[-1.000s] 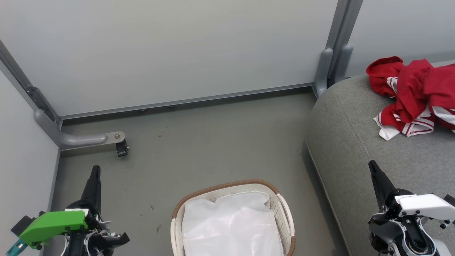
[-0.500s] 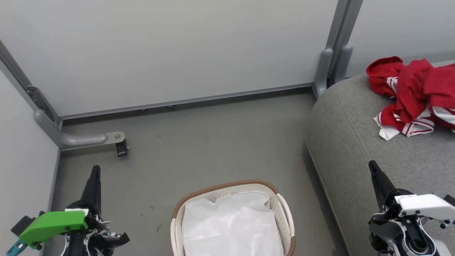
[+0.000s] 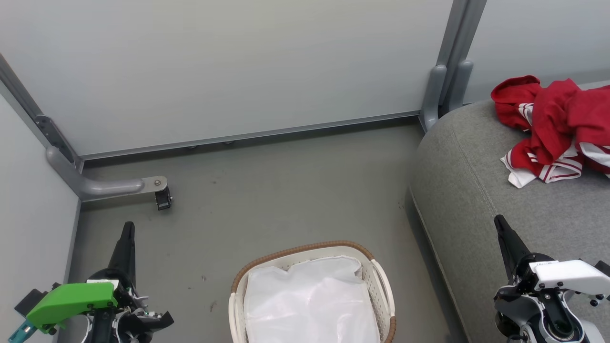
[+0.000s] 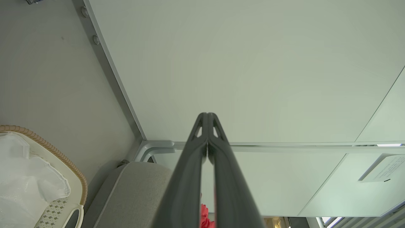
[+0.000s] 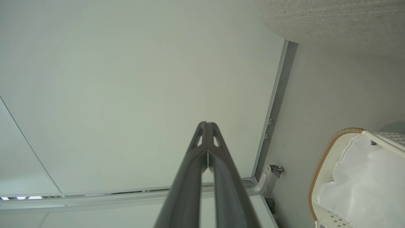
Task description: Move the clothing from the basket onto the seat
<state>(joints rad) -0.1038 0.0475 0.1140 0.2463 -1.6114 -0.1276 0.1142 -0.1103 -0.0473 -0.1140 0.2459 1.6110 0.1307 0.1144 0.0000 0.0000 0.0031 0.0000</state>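
The red clothing [image 3: 555, 126] with white striped trim lies in a heap on the grey seat [image 3: 481, 190] at the right. A sliver of that clothing [image 4: 205, 217] peeks between my left fingers in the left wrist view. The white basket [image 3: 381, 281] with a brown rim stands on the floor at the bottom centre, and inside it I see its white liner [image 3: 310, 305]. My left gripper [image 3: 127, 227] is shut and empty at the lower left, apart from the basket. My right gripper [image 3: 499, 221] is shut and empty over the seat's front edge.
Pale partition panels [image 3: 228, 66] with grey metal frames close off the back and left. A bracket foot with a small caster [image 3: 163, 199] juts onto the grey floor [image 3: 286, 190] at the left. A grey post [image 3: 441, 90] stands by the seat's far corner.
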